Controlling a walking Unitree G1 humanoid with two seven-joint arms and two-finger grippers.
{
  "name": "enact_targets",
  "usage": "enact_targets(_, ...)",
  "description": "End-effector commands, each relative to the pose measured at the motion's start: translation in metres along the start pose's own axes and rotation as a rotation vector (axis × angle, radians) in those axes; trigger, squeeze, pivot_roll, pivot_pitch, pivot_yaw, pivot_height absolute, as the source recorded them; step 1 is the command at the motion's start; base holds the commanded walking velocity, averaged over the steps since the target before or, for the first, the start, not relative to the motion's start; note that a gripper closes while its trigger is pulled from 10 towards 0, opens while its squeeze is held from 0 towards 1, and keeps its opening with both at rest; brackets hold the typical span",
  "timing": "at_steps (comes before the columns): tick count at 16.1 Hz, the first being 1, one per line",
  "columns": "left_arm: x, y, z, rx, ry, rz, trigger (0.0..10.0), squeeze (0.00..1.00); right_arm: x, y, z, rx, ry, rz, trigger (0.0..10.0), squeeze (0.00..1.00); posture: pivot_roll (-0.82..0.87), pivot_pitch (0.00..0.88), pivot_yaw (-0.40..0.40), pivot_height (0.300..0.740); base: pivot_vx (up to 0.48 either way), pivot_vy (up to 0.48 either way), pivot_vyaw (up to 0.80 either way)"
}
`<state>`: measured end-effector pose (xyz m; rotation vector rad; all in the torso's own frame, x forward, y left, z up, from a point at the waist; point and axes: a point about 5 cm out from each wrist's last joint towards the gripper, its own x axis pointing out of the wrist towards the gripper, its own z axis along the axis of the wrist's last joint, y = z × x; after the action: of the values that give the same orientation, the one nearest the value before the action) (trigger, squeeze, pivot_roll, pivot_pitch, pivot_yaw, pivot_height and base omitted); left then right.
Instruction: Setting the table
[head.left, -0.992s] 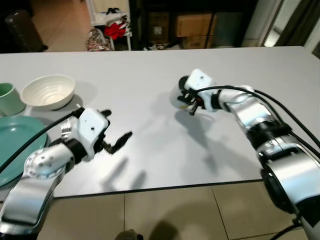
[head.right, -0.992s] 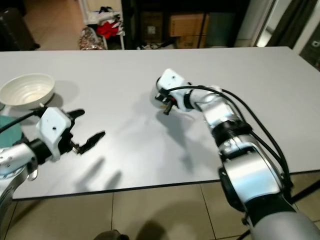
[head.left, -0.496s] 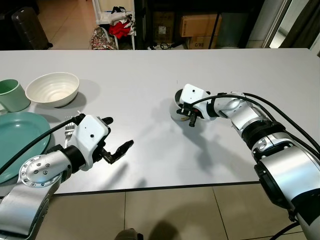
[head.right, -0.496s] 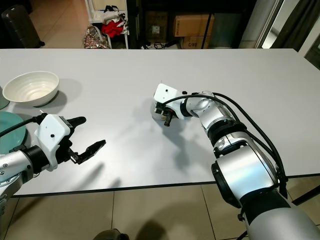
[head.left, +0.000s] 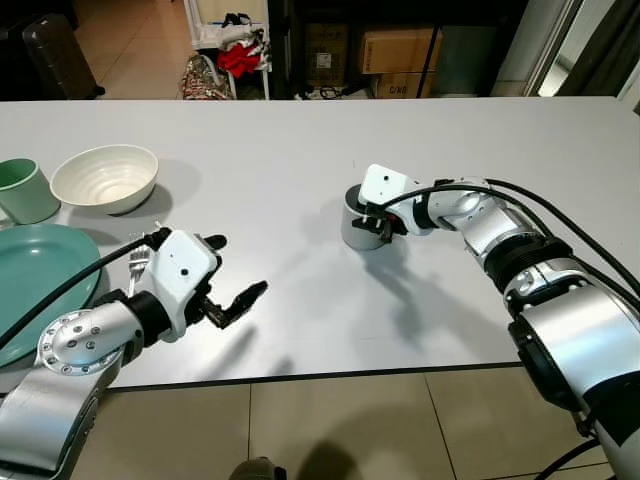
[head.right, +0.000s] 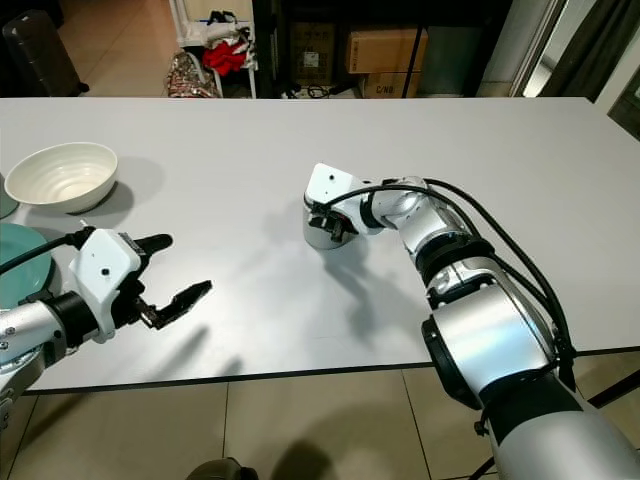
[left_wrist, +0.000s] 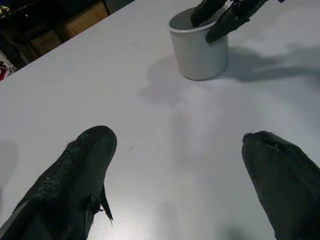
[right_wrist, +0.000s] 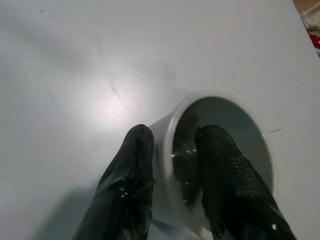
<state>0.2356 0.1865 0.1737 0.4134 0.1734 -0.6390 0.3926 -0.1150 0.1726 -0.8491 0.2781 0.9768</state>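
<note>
The right arm reaches forward and inward across the white table (head.left: 300, 130), elbow bent, with its wrist turned so that the right gripper (head.left: 379, 222) points down at a pale grey cup (left_wrist: 198, 46). The cup stands upright near the middle of the table. In the right wrist view, one finger lies inside the cup and the other (right_wrist: 129, 172) outside, with the rim wall between them; the jaws stand partly open, not closed on that wall. The left arm is bent at the near table edge, its forearm angled inward, and the left gripper (head.left: 232, 285) hovers some way above the tabletop, well apart from the cup. Its two fingers (left_wrist: 75, 170) are spread wide with nothing between them. At the left end of the table sit a white ribbed bowl (head.left: 105, 178), a green mug (head.left: 20, 191) cut off by the picture edge, and a teal plate (head.left: 35, 280), also partly cut off and partly hidden by the left arm. A fork (head.left: 138, 262) shows behind the left wrist housing, with only its tines visible. The base of the cup is hidden in the right wrist view by the fingers.
</note>
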Motion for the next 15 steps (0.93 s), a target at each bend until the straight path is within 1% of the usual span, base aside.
enact_targets(1, 0.001, 0.0, 0.002, 0.007, -0.004, -0.005, 10.0, 0.0, -0.008, -0.014, 0.009, -0.029, -0.019, -0.037, 10.0, 1.0, 0.18, 0.0, -0.014, 0.74, 0.0, 0.0, 0.0)
enact_targets(2, 0.002, 0.001, 0.002, 0.008, -0.008, -0.004, 10.0, 0.0, -0.012, -0.018, 0.011, -0.041, -0.035, -0.051, 10.0, 1.0, 0.18, 0.0, -0.012, 0.74, 0.0, 0.0, 0.0)
enact_targets(4, 0.006, 0.002, 0.004, -0.001, -0.028, 0.002, 10.0, 0.0, -0.024, -0.031, 0.019, -0.027, -0.136, -0.134, 10.0, 1.0, 0.16, 0.0, -0.005, 0.74, 0.0, 0.0, 0.0)
enact_targets(5, 0.007, 0.002, 0.004, -0.004, -0.032, 0.003, 10.0, 0.0, -0.026, -0.033, 0.02, -0.027, -0.149, -0.147, 10.0, 1.0, 0.16, 0.0, -0.006, 0.74, 0.0, 0.0, 0.0)
enact_targets(6, 0.009, 0.003, 0.005, -0.012, -0.044, 0.01, 10.0, 0.0, -0.033, -0.04, 0.022, -0.027, -0.198, -0.214, 10.0, 0.0, 0.15, 0.0, 0.001, 0.74, 0.0, 0.0, 0.0)
enact_targets(7, 0.012, 0.003, 0.006, -0.023, -0.061, 0.025, 10.0, 0.0, -0.04, -0.045, 0.025, 0.041, -0.294, -0.275, 10.0, 0.0, 0.14, 0.0, 0.001, 0.74, 0.0, 0.0, 0.0)
enact_targets(8, 0.015, 0.002, 0.007, -0.037, -0.076, 0.034, 10.0, 0.0, -0.044, -0.046, 0.026, 0.107, -0.38, -0.304, 10.0, 0.0, 0.13, 0.0, 0.005, 0.74, 0.0, 0.0, 0.0)
enact_targets(10, 0.023, 0.002, 0.009, -0.056, -0.09, 0.088, 10.0, 0.0, -0.047, -0.041, 0.02, 0.177, -0.471, -0.366, 10.0, 0.0, 0.12, 0.0, 0.008, 0.74, 0.0, 0.0, 0.0)
enact_targets(11, 0.029, 0.001, 0.011, -0.088, -0.112, 0.161, 10.0, 0.0, -0.052, -0.028, 0.018, 0.262, -0.563, -0.423, 10.0, 0.0, 0.12, 0.0, 0.008, 0.74, 0.0, 0.0, 0.0)
enact_targets(12, 0.034, 0.0, 0.015, -0.1, -0.139, 0.205, 10.0, 0.0, -0.061, -0.015, 0.018, 0.332, -0.627, -0.466, 10.0, 0.0, 0.12, 0.0, 0.008, 0.74, 0.0, 0.0, 0.0)
enact_targets(13, 0.037, -0.002, 0.017, -0.109, -0.155, 0.221, 10.0, 0.0, -0.066, -0.006, 0.018, 0.368, -0.655, -0.49, 10.0, 0.0, 0.07, 0.0, 0.025, 0.74, 0.0, 0.0, 0.0)
enact_targets(14, 0.041, -0.005, 0.02, -0.127, -0.181, 0.248, 10.0, 0.0, -0.076, 0.009, 0.019, 0.415, -0.68, -0.528, 10.0, 0.0, 0.06, 0.0, 0.032, 0.74, 0.0, 0.0, 0.0)
enact_targets(15, 0.045, -0.007, 0.025, -0.139, -0.205, 0.274, 10.0, 0.0, -0.086, 0.025, 0.018, 0.44, -0.681, -0.568, 10.0, 0.0, 0.03, 0.0, 0.041, 0.74, 0.0, 0.0, 0.0)
